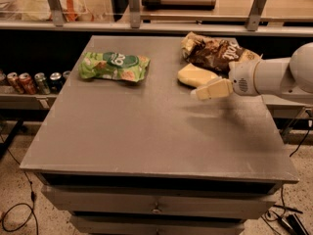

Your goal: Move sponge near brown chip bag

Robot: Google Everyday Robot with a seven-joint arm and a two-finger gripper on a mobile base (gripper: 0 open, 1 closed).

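The pale yellow sponge [194, 75] lies flat on the grey table [146, 131] at the back right. It touches the front edge of the dark brown chip bag [215, 53], which has white lettering. My gripper [199, 94] reaches in from the right on a white arm [274, 75]. It hovers with its fingers still around the sponge, open and holding nothing.
A green snack bag [113, 65] with a white logo lies at the back left of the table. Soda cans [34, 81] stand on a low shelf to the left. A counter with metal posts [134, 4] runs behind the table. Drawers sit below the front edge.
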